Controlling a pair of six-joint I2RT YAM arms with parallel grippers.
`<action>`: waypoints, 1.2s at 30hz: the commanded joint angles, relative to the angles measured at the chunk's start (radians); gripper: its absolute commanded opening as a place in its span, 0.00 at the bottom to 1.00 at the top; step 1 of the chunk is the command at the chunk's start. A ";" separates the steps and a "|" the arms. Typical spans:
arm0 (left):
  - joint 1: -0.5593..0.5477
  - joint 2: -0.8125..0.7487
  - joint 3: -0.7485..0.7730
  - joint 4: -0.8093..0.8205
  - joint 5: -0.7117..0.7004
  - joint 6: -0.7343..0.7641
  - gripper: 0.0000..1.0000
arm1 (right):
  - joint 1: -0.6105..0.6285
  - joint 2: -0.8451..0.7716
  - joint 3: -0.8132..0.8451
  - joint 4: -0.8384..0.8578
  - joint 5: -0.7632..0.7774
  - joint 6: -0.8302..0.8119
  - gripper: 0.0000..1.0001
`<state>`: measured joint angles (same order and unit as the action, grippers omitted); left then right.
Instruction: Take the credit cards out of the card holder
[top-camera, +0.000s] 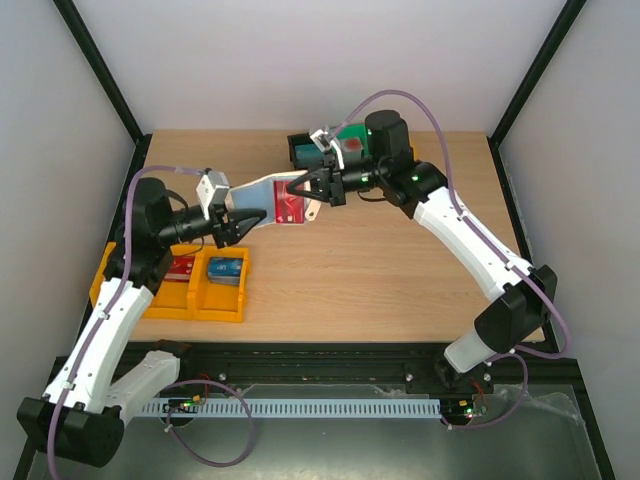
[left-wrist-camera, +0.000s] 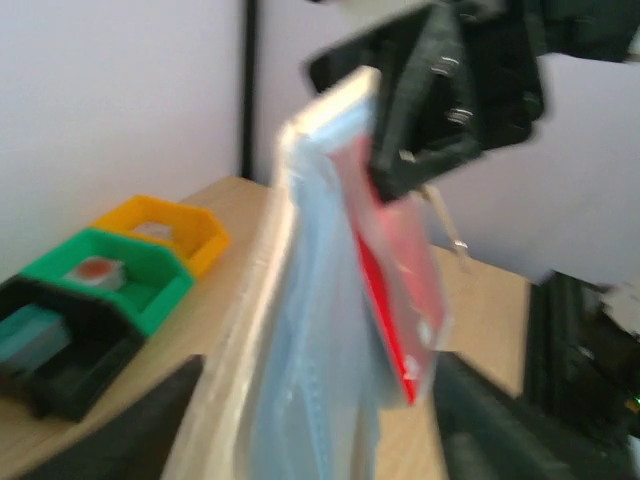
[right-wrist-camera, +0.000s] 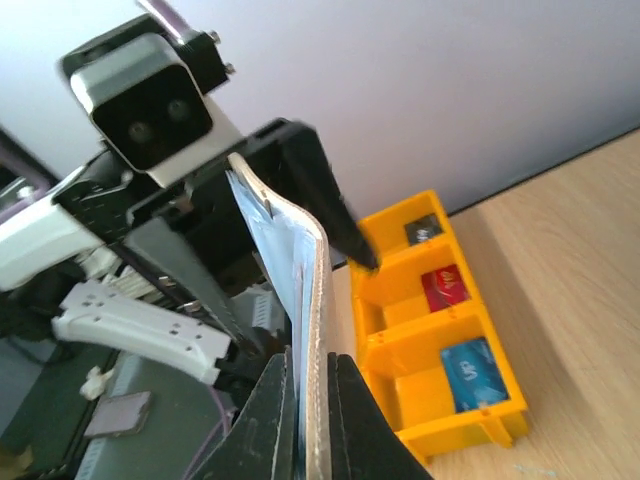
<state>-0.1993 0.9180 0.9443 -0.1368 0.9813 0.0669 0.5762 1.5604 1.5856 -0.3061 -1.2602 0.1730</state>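
The right gripper (top-camera: 306, 191) is pinching the card holder (top-camera: 264, 188) tight. The left gripper (top-camera: 245, 221) is holding its fingers apart, maybe loose around it.

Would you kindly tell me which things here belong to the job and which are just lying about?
Job: card holder, red card in it, left gripper, right gripper.
Lying about: yellow bins, blue card, green bin, black bin.

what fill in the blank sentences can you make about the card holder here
The credit card poking out of the card holder is ___.
The right tool is ___ on the holder.
The blue card lies in the ___ bin.
Missing: red; shut; yellow.
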 joint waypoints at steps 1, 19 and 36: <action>0.002 -0.046 -0.058 0.148 -0.332 -0.203 0.77 | -0.006 -0.056 -0.034 0.028 0.242 0.045 0.02; -0.033 -0.005 -0.125 0.373 -0.192 -0.569 0.56 | 0.083 -0.029 0.004 0.029 0.661 0.106 0.02; -0.062 0.027 -0.123 0.388 -0.167 -0.572 0.49 | 0.096 -0.077 -0.104 0.353 0.256 0.171 0.02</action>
<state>-0.2554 0.9443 0.8288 0.2344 0.8116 -0.5018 0.6628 1.5238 1.4815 -0.0853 -0.9073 0.3122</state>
